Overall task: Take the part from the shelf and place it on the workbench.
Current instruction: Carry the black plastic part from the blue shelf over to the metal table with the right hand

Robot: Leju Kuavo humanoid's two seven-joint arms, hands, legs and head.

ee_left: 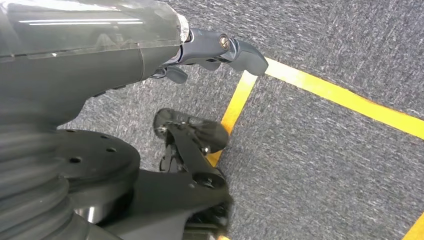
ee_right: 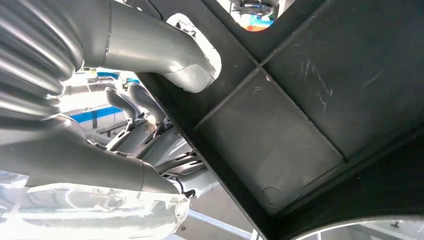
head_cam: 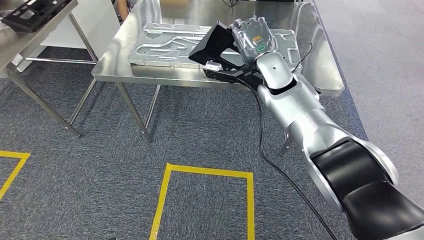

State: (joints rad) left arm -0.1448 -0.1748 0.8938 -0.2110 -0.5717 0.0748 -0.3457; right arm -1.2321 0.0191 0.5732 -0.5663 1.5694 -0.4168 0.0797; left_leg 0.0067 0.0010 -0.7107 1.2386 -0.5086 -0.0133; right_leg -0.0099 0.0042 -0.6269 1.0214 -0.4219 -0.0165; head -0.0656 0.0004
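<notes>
One black part (head_cam: 214, 42) gripped by right hand (head_cam: 254, 37) fingers (ee_right: 150, 50), upper centre, over steel table (head_cam: 320, 65); not yet released. Left hand (ee_left: 200, 145) fingers apart, empty.

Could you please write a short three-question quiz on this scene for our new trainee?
1. True or false: the right hand holds the black part above the steel workbench.
2. What already lies flat on the workbench? A) a grey metal panel B) a red toolbox C) a coil of rope
3. Fill in: the left hand hangs over grey carpet marked with ______ tape.

Key: 1 true. 2 A, the grey metal panel. 3 yellow; the yellow tape crosses the left wrist view.
</notes>
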